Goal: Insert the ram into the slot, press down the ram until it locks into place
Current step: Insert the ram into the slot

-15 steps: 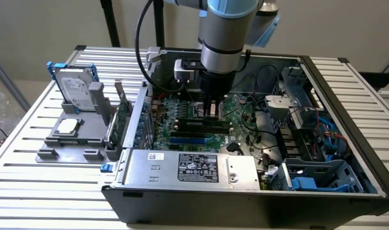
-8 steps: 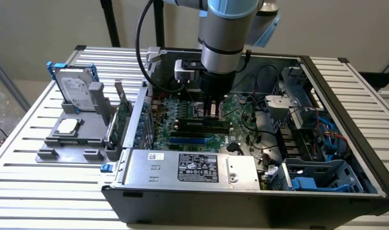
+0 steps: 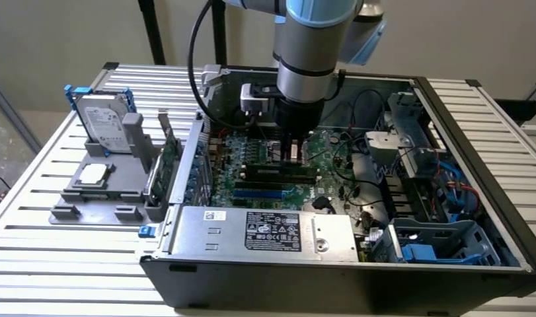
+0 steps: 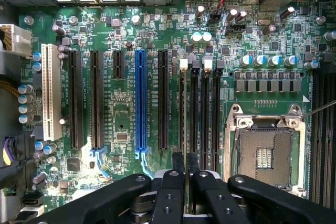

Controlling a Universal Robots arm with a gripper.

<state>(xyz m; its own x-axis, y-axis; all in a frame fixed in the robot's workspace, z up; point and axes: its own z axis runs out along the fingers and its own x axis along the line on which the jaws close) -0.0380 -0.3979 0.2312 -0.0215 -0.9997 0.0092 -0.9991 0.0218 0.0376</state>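
Observation:
My gripper point(image 3: 293, 156) reaches straight down into the open computer case, over the parallel black slots point(image 3: 281, 177) of the motherboard. In the wrist view its two black fingers point(image 4: 178, 162) stand almost together, shut on the ram point(image 4: 186, 116). The ram shows edge-on as a thin strip running along the leftmost memory slot. Its lower edge sits at or in that slot; how deep it sits I cannot tell. Two neighbouring black slots point(image 4: 205, 108) are bare, one with a white end clip point(image 4: 208, 64).
The CPU socket point(image 4: 265, 153) lies beside the slots. A silver power supply point(image 3: 259, 231) fills the case front. Cables and a drive cage point(image 3: 426, 191) crowd the exterior view's right. A hard drive point(image 3: 104, 122) and green bracket card point(image 3: 168, 162) stand on a grey fixture outside.

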